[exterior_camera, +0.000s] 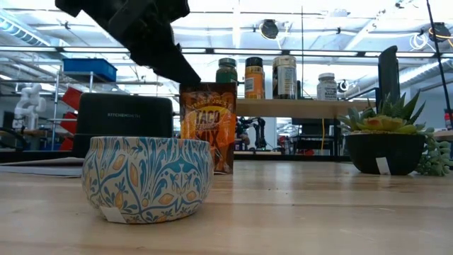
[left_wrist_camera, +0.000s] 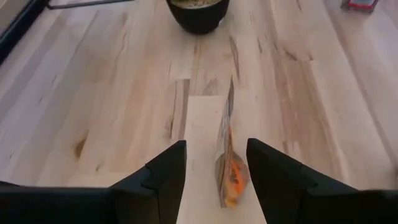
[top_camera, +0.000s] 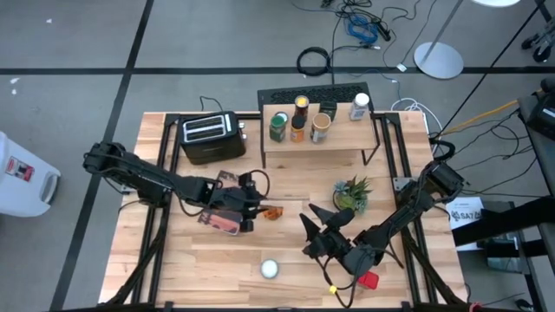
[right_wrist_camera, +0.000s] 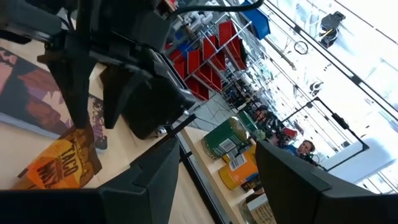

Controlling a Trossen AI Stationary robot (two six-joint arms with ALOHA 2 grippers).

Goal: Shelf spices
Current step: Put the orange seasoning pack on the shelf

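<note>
I read "TACO" on the orange packet standing mid-table, between my left gripper's open fingers, ungripped. Low view alone shows the toaster's "KITCHENSMITH". Right gripper open, empty, near the plant. Several jars on shelf.

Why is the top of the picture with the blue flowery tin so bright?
In the low view, ceiling lights and the pale room behind glare out the top, so the jars on the shelf look dark against it, while the blue patterned tin up close stays evenly lit. The high view has no such glare.
</note>
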